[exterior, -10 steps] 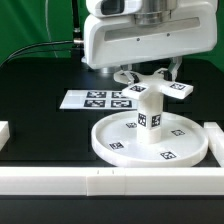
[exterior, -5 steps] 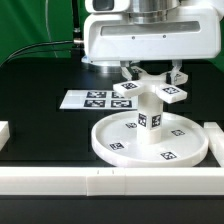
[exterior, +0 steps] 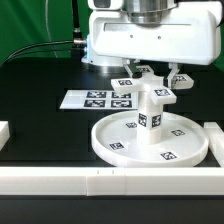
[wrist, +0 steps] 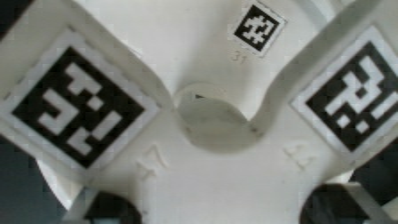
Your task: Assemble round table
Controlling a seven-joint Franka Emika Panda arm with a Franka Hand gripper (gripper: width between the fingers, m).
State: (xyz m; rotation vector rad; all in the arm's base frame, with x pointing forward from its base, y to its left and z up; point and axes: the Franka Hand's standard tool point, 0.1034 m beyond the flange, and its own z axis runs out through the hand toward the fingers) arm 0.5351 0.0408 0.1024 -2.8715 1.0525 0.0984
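Observation:
The large rimmed round disc (exterior: 112,146) lies flat on the black table. The short cylindrical post (exterior: 151,122) stands upright at its centre. The cross-shaped four-armed piece (exterior: 150,92) sits on top of the post, and its tagged arms spread out level. My gripper (exterior: 153,79) comes straight down from above and is shut on the cross-shaped piece. In the wrist view the cross-shaped piece (wrist: 214,120) fills the picture. One dark fingertip (wrist: 111,206) shows on each side of its hub, and the gripper (wrist: 222,205) closes across it.
The marker board (exterior: 95,98) lies flat behind the disc, toward the exterior view's left. A long white border rail (exterior: 100,180) runs along the front. Shorter rail ends stand at the exterior view's left (exterior: 4,133) and right (exterior: 214,136).
The gripper has turned about its vertical axis with the cross-shaped piece in it, so the arms have swung round on top of the post. The disc and post have stayed put.

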